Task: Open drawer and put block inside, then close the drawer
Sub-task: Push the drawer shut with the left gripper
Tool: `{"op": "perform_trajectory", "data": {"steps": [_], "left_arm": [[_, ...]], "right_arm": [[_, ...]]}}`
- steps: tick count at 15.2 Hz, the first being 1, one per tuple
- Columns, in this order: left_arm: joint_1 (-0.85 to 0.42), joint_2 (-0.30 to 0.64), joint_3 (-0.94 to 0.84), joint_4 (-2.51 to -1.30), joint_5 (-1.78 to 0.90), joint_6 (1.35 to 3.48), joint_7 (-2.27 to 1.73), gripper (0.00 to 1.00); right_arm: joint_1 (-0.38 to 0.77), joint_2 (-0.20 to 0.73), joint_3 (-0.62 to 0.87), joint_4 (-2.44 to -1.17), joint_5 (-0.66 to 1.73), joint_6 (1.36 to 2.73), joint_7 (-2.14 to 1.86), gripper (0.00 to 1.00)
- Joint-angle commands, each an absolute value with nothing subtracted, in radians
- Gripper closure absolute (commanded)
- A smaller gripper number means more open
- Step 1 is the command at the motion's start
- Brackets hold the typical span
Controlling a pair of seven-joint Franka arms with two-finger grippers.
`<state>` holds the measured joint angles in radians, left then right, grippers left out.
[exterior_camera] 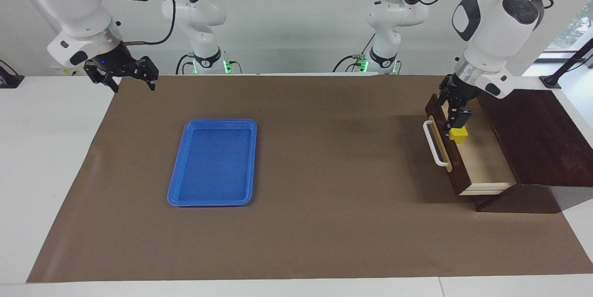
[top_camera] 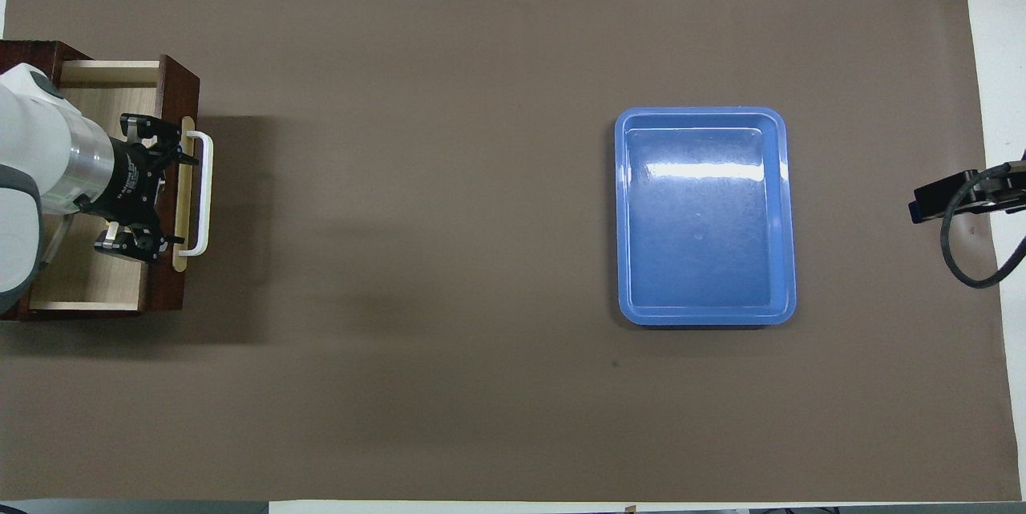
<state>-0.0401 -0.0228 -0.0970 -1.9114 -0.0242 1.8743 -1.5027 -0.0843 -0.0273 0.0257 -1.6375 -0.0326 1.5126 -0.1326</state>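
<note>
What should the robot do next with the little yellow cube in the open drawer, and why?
Probably leave it there and close the drawer. The left gripper holds the small yellow block over the pale inside of the open dark brown wooden drawer, so releasing should drop it in. The right gripper waits over the table's edge at its own end, away from the flat blue plastic tray.

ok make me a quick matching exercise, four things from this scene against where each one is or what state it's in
Things:
1. block
2. drawer
3. blue tray
4. right gripper

Places or states:
A. pulled open
B. lying bare on the brown mat
C. in the drawer under the open left gripper
D. waiting above the mat's edge

Pairs: 1-C, 2-A, 3-B, 4-D
</note>
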Motion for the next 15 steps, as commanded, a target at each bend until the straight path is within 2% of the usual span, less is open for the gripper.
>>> {"op": "perform_trajectory", "data": {"steps": [1,15], "left_arm": [[-0.057,-0.037,-0.084,-1.993,0.009,1.933,-1.519,0.0],[0.017,0.031,-0.083,-1.999,0.224,2.055,-1.511,0.0]], "right_arm": [[-0.089,-0.046,0.035,-1.646,-0.049,1.499,-0.117,0.0],[-0.095,-0.046,0.034,-1.649,-0.049,1.497,-0.118,0.0]]}}
